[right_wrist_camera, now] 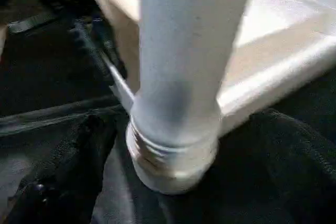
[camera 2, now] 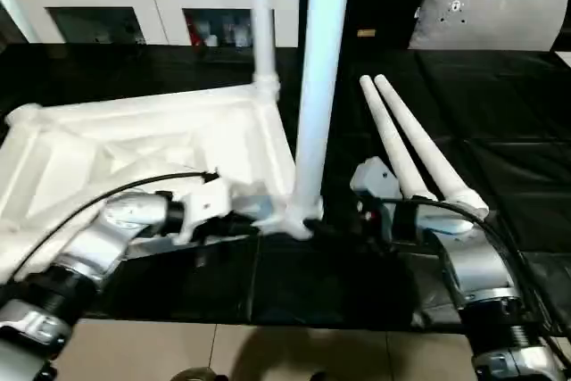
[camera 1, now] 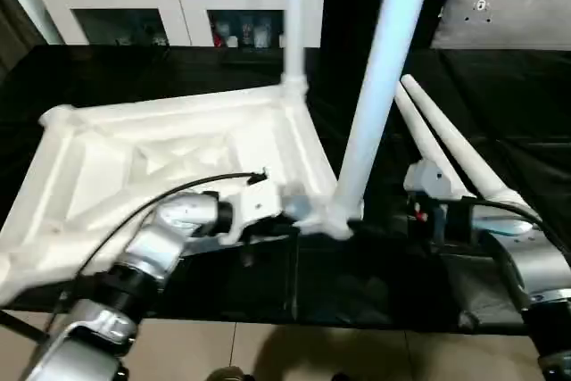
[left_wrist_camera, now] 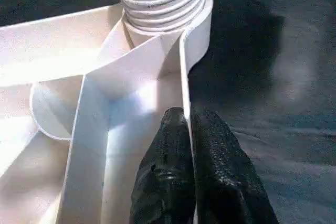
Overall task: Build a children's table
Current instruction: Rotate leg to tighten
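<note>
The left gripper (left_wrist_camera: 191, 145) pinches the white plastic upside-down tabletop's rim (left_wrist_camera: 185, 72), steadying it; the right gripper (camera 2: 379, 211), jaws spread, lets the tall white leg (camera 2: 317, 86) stand alone

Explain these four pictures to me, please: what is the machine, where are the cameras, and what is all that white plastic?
It is a humanoid robot building a children's table. Two pictures come from its head, two from cameras on its wrists. The upside-down tabletop lies on a black surface, with two legs standing in corner sockets, the near leg and the far leg. Two loose legs lie beside it. The left gripper pinches a rib of the tabletop, shut. The right gripper is open, holding nothing.
</note>
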Motion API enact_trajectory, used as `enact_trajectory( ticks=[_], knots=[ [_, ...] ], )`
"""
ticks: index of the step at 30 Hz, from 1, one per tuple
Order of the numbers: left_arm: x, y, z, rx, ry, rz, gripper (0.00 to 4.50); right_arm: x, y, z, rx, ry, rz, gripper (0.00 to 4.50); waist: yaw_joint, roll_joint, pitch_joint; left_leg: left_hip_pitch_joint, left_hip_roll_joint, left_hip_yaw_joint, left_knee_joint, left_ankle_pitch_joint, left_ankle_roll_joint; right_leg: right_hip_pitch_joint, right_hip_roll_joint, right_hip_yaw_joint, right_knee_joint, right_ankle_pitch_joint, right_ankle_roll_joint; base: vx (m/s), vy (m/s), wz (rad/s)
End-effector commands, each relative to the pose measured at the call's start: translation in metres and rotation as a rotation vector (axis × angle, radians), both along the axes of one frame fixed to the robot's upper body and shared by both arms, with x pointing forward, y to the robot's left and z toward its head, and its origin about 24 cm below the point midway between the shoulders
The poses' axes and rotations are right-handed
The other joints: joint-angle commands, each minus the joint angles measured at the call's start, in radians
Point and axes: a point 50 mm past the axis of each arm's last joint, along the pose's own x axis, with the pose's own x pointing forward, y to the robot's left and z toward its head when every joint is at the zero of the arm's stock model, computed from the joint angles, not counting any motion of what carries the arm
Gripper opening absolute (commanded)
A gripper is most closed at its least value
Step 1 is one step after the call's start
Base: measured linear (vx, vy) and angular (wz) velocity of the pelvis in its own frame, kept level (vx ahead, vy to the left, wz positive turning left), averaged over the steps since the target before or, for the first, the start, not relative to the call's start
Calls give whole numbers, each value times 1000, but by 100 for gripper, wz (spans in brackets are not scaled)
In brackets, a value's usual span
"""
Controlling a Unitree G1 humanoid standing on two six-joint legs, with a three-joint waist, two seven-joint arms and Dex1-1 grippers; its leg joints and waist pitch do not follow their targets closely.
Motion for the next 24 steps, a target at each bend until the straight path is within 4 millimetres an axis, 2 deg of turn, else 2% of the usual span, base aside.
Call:
enact_trajectory(
  ticks=[1,2,3,6,11,14,16,18,24],
  knots=[
    [-6,-2,-1,25,24,-99,0,-2,7,0,-12,0,57,446,4,-12,-65,1,75,-22,-69,-153,105,58,-104,77,-72,-350,-84,0,0,0],
    [-7,-1,-1,26,23,-104,0,-2,8,0,-9,4,61,446,5,-11,-65,0,76,-23,-70,-153,104,58,-104,78,-71,-353,-83,0,0,0],
    [-7,-1,-1,28,25,-115,0,-2,9,-1,-4,12,67,418,6,-11,-65,1,76,-23,-70,-154,104,57,-102,78,-71,-354,-82,0,0,0],
    [-9,0,0,29,38,-156,0,-4,11,-2,9,40,92,405,14,-10,-67,3,79,-23,-71,-147,97,57,-105,80,-70,-349,-83,0,0,0],
    [-10,1,0,34,45,-182,0,-6,13,-4,17,56,107,371,13,-10,-66,1,77,-22,-71,-148,93,57,-104,80,-69,-345,-84,0,0,0],
    [-10,0,0,35,43,-186,0,-6,14,-5,16,57,110,335,13,-7,-67,2,77,-22,-71,-147,91,57,-103,80,-70,-351,-79,0,0,0],
    [-9,0,0,36,40,-190,0,-7,15,-5,18,59,113,325,12,-12,-67,3,76,-22,-71,-153,90,57,-103,79,-71,-357,-75,0,0,0],
    [-9,0,0,36,41,-191,0,-7,16,-6,21,63,116,301,13,-11,-67,3,76,-22,-71,-151,89,57,-104,79,-71,-362,-74,0,0,0],
    [-10,1,-1,30,51,-180,0,-9,17,-8,27,81,125,267,13,-11,-67,1,76,-22,-70,-138,93,57,-103,79,-69,-355,-73,0,0,0]
  ],
)
